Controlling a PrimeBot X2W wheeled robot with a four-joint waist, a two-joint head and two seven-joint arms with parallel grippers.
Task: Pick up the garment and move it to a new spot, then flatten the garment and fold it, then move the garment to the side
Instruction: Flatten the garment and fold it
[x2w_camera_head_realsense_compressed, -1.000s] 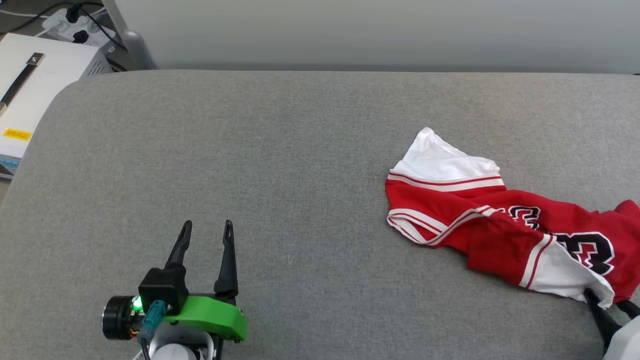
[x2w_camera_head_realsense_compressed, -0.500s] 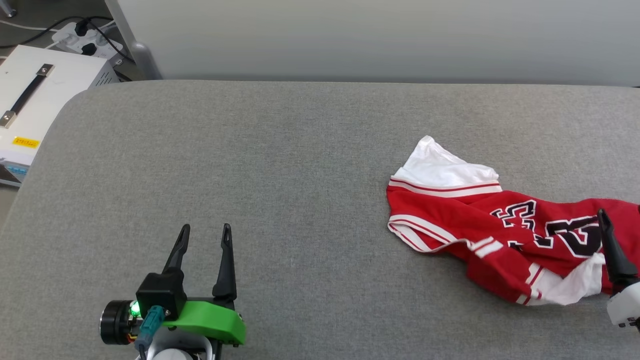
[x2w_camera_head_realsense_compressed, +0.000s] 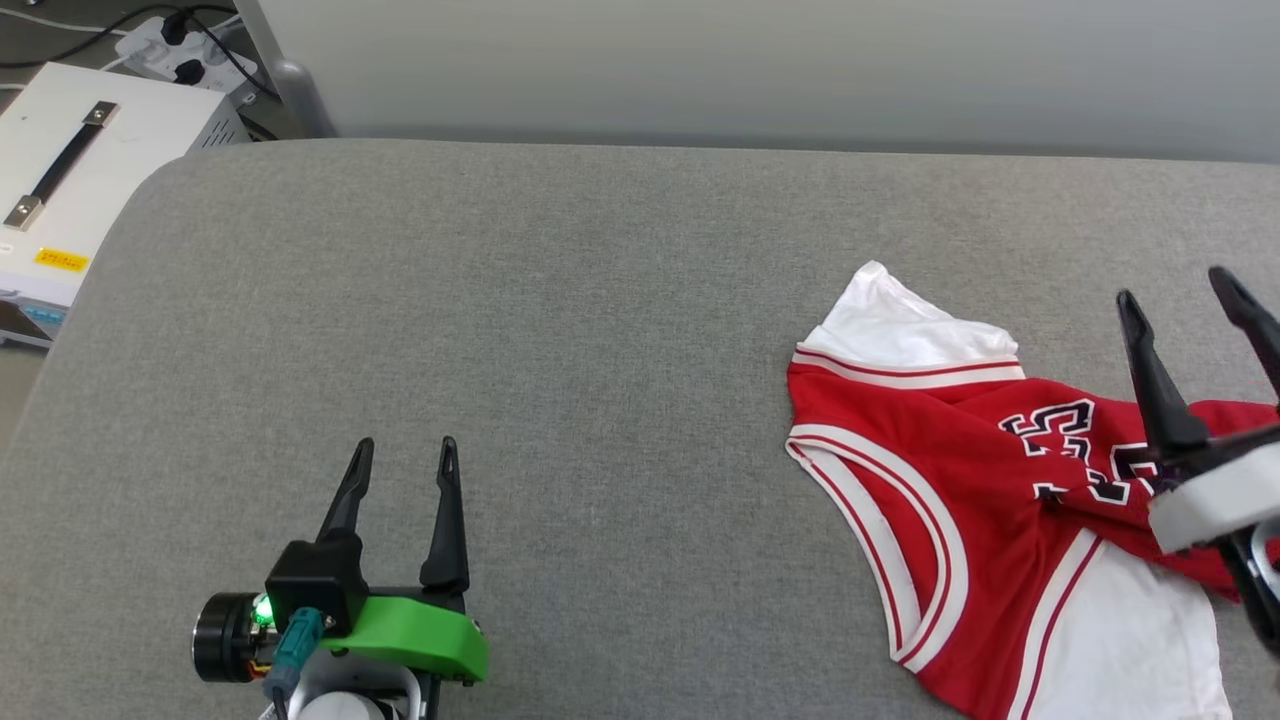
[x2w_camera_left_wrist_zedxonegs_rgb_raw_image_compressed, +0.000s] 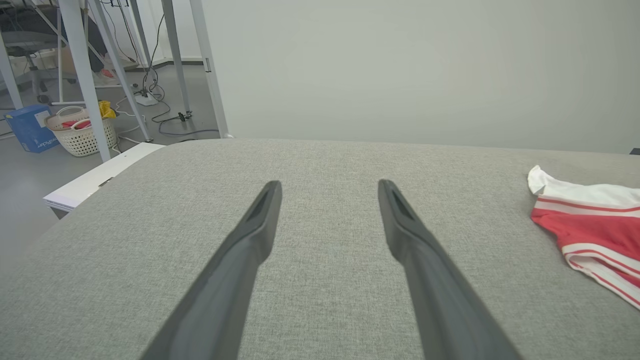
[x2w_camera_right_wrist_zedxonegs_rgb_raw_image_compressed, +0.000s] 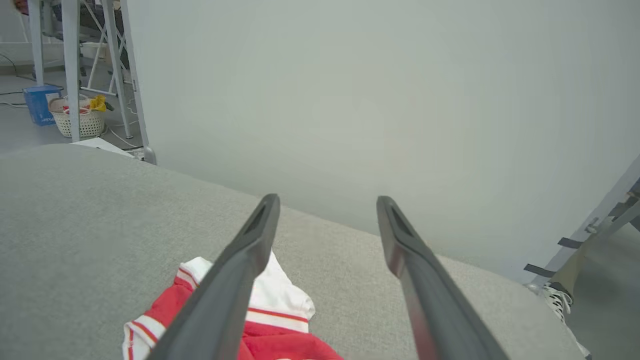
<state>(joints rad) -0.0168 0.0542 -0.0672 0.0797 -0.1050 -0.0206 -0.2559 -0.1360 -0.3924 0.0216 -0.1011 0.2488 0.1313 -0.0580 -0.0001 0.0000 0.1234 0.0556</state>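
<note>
The garment (x2w_camera_head_realsense_compressed: 960, 480), a red jersey with white sleeves, striped trim and black numerals, lies rumpled on the right of the grey padded table (x2w_camera_head_realsense_compressed: 600, 330). It runs off the head view's bottom edge. My right gripper (x2w_camera_head_realsense_compressed: 1175, 288) hovers open above the garment's right part, holding nothing. Its dark fingers partly cover the numerals. In the right wrist view the right gripper (x2w_camera_right_wrist_zedxonegs_rgb_raw_image_compressed: 327, 200) points past the garment (x2w_camera_right_wrist_zedxonegs_rgb_raw_image_compressed: 270, 320) toward the wall. My left gripper (x2w_camera_head_realsense_compressed: 406, 444) stands open over bare table at the lower left, well clear of the garment. The left wrist view shows the left gripper (x2w_camera_left_wrist_zedxonegs_rgb_raw_image_compressed: 327, 185) empty and the garment (x2w_camera_left_wrist_zedxonegs_rgb_raw_image_compressed: 590, 230) at the right.
A white box with a black handle (x2w_camera_head_realsense_compressed: 80, 170) and a power strip (x2w_camera_head_realsense_compressed: 190, 50) sit beyond the table's left corner. A pale wall (x2w_camera_head_realsense_compressed: 760, 70) runs along the far edge. A laundry basket (x2w_camera_left_wrist_zedxonegs_rgb_raw_image_compressed: 80, 132) stands on the floor. A shoe (x2w_camera_right_wrist_zedxonegs_rgb_raw_image_compressed: 557, 297) shows at the table's right end.
My right gripper has opened off the garment's near white sleeve and risen over the garment. The garment now lies more spread toward the front. The left arm has stayed put.
</note>
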